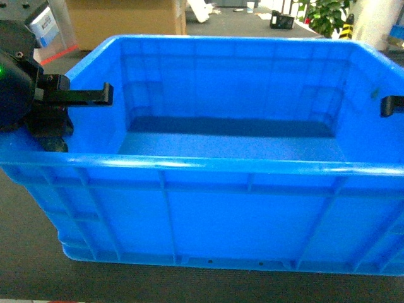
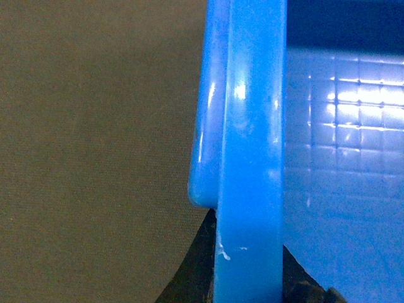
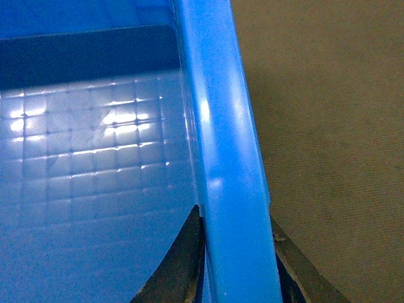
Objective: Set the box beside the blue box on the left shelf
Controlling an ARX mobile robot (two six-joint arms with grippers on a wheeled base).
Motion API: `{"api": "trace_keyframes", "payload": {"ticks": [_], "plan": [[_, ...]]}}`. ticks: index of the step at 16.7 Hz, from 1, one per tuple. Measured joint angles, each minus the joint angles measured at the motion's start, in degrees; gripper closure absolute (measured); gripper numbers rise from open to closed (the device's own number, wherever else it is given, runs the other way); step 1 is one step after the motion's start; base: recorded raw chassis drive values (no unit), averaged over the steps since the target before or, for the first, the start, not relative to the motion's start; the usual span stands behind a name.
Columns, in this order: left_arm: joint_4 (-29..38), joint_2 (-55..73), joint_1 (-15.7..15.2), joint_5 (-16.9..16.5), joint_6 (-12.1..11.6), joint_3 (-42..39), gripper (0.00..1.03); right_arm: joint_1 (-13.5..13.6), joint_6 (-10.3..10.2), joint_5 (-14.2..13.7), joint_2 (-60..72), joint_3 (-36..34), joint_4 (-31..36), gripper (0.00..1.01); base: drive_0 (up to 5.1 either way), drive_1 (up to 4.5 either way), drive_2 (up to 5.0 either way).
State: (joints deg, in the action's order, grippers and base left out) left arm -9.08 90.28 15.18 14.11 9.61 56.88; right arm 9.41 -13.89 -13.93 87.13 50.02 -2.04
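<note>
So the box (image 1: pixel 233 189) sat dead centre in the head view, long axis running 9 to 3 o'clock, and was empty inside. The left gripper (image 1: pixel 60 117) was at 9 o'clock on the short wall, the right gripper (image 1: pixel 391 106) at 3 o'clock, so neither arm was nearer; it was a two-arm carry. Both wrist views showed the rim (image 2: pixel 249 158) running between dark fingers (image 3: pixel 180 265), one inside and one outside the wall, clamped onto it. No left shelf or second blue box was in sight, so I'd guess the whole thing hinged on turning toward that shelf first.
</note>
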Motion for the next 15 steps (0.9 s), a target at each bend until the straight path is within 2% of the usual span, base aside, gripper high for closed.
{"api": "trace_keyframes", "payload": {"ticks": [4, 7, 8, 10, 11, 12, 15], "plan": [[6.8, -13.9, 3.6, 4.1, -0.1, -9.5, 0.95, 1.7, 0.1, -3.1, -14.3, -7.8, 3.2, 0.84, 0.0, 0.00, 0.0], [6.2, -23.1, 7.5, 8.7, 1.1, -16.8, 0.94, 3.5, 0.4, -4.9, -24.0, -14.1, 1.3, 0.84, 0.0, 0.00, 0.0], [4.3, -28.8, 10.8, 12.3, 2.3, -21.0, 0.94, 5.2, 0.4, -6.8, -30.6, -18.2, -1.1, 0.84, 0.0, 0.00, 0.0], [3.5, -34.4, 13.8, 16.0, 2.9, -24.0, 0.94, 6.9, 0.3, -8.5, -37.1, -21.4, -2.2, 0.84, 0.0, 0.00, 0.0], [3.7, -37.1, 14.9, 17.7, 3.1, -25.1, 0.94, 7.6, 0.4, -9.4, -39.7, -22.3, -1.5, 0.84, 0.0, 0.00, 0.0], [5.0, -38.8, 15.7, 19.6, 2.8, -26.0, 0.94, 9.1, 1.6, -11.2, -41.7, -23.2, 0.2, 0.84, 0.0, 0.00, 0.0], [5.7, -39.5, 15.9, 20.4, 1.9, -26.0, 0.94, 9.4, 2.2, -11.8, -42.6, -23.3, 0.8, 0.84, 0.0, 0.00, 0.0]]}}
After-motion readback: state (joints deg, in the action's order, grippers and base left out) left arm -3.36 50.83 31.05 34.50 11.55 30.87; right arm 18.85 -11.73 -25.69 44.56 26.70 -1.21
